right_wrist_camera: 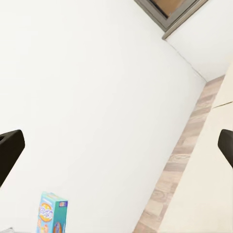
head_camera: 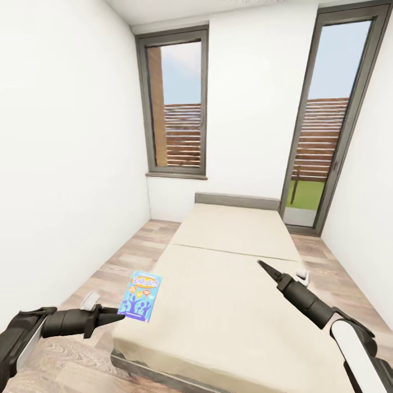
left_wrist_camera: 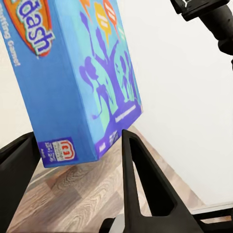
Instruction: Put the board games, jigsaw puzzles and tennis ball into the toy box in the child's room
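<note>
A beige-covered bed (head_camera: 234, 284) with a low grey headboard is seen on a wood-plank floor (head_camera: 136, 245), between white walls and two tall dark-framed windows (head_camera: 177, 103). The blue board game (head_camera: 141, 295) is gripped between the left gripper (head_camera: 117, 314) fingers at the bed's near left edge. The right gripper (head_camera: 262, 266) is held spread and empty above the cover.

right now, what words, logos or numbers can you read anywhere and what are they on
"...dash": orange title patch on the blue board game, first letters cut off, seen from the left wrist.
"...ing Game!": white line beneath it, also cut off.
Small red and white logo by the box's lower corner: too blurred to read.
Yellow title in the head view: too small to read.
No text elsewhere.
</note>
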{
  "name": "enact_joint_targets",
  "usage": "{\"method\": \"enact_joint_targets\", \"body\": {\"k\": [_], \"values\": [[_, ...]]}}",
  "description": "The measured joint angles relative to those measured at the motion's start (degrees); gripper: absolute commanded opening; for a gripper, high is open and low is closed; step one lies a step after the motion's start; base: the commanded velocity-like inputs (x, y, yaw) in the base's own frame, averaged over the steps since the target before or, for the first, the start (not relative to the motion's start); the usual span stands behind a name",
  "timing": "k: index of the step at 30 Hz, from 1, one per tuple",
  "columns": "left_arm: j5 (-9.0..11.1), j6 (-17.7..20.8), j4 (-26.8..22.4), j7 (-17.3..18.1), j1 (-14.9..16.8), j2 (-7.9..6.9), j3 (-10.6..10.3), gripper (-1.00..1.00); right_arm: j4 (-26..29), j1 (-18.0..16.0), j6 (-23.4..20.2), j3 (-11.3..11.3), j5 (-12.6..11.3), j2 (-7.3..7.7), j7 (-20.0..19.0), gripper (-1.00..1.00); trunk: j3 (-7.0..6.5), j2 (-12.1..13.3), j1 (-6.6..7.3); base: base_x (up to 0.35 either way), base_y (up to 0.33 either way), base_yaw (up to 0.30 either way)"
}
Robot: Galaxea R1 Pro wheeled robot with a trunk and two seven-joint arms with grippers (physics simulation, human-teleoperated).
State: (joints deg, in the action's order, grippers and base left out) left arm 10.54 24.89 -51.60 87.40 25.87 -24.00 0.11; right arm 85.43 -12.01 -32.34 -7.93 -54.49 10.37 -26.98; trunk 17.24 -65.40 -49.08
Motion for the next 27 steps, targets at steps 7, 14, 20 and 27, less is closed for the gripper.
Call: {"method": "enact_joint_targets", "body": {"k": [7, 14, 20, 27], "values": [[-0.1, 0.0, 0.0, -0.6, 0.0, 0.09, 0.0, -1.00, 0.0, 0.0, 1.1, 0.1, 0.1, 0.00, 0.0, 1.00, -1.50, 2.8, 1.55, -0.021, 0.000, 0.272], [-0.2, 0.0, 0.0, -2.1, 0.0, 0.34, -0.5, -1.00, 0.0, 0.0, 1.2, 0.0, 4.6, -0.06, 0.0, 1.00, -2.65, 4.8, 2.66, -0.001, 0.000, 0.272], [-0.2, -0.1, 0.0, -2.3, 0.0, 0.36, -0.6, -1.00, 0.0, 0.0, 1.2, -0.1, 5.2, -0.06, 0.0, 1.00, -2.86, 4.8, 2.66, 0.000, 0.000, 0.272], [-0.2, -0.6, 0.0, -2.4, 0.0, 0.36, -0.5, -1.00, 0.0, 0.0, 1.2, -0.1, 5.3, -0.09, 0.0, 1.00, -3.10, 4.8, 2.66, 0.000, 0.000, 0.272]]}}
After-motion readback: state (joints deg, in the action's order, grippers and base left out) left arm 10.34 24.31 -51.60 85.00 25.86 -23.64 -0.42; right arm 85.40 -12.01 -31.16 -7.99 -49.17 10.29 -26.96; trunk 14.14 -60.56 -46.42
